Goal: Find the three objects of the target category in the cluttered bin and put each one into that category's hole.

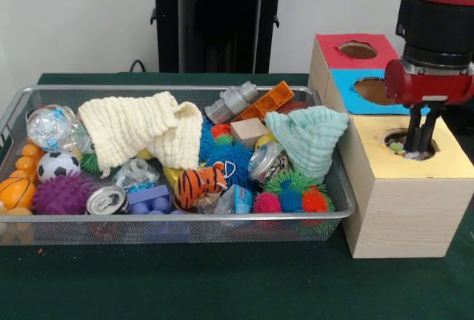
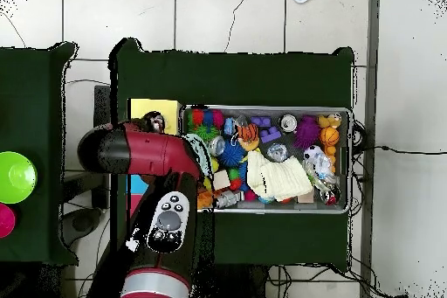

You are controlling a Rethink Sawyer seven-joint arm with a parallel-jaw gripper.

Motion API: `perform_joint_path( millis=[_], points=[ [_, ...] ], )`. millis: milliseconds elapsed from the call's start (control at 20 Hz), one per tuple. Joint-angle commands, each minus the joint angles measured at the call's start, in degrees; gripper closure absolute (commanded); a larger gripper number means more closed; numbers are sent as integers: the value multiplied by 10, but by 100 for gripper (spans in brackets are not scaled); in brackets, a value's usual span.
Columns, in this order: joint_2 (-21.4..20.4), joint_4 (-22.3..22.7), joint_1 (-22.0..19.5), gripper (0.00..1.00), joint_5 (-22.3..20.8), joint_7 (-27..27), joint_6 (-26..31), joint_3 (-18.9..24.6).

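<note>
Gripper (image 1: 419, 136) sits down at the yellow-surround hole (image 1: 409, 144) of the pale wooden box (image 1: 404, 205), fingers close together with the tips down in the hole; a bit of patterned white cloth (image 1: 398, 145) shows inside the hole beside them, but whether the fingers grip it cannot be told. So at least one printed cloth looks delivered or mid-drop; how many are in the box cannot be seen. No printed cloth is visible in the wire mesh bin (image 1: 185, 220), so any left are likely buried. The bin stands just beside the box, packed with clutter: a cream waffle-weave cloth (image 1: 141, 129) crumpled at the back, a mint-green knitted-looking cloth (image 1: 309, 136) bunched against the box-side wall, spiky rubber balls, a plush tiger (image 1: 198, 184), a small soccer ball (image 1: 57, 164), shiny metal cans, hard plastic blocks. Overhead, the red arm (image 2: 140, 152) reaches across to the yellow surround (image 2: 154, 109).
</note>
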Motion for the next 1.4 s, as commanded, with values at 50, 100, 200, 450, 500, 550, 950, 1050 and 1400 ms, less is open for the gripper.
perform_joint_path(
  millis=[50,100,200,450,500,550,950,1050,1400],
  points=[
    [73,4,-19,100,-44,70,6,16],
    [75,5,-20,100,-45,72,0,16],
    [78,6,-22,100,-44,74,-10,17],
    [88,9,-31,100,-55,65,-33,21],
    [92,8,-33,100,-57,63,-39,24],
    [96,7,-35,100,-59,64,-45,25],
    [95,1,-43,100,-58,63,-44,36],
    [93,-2,-42,100,-61,57,-37,39],
    [49,8,-17,100,-46,84,9,10]
  ],
)
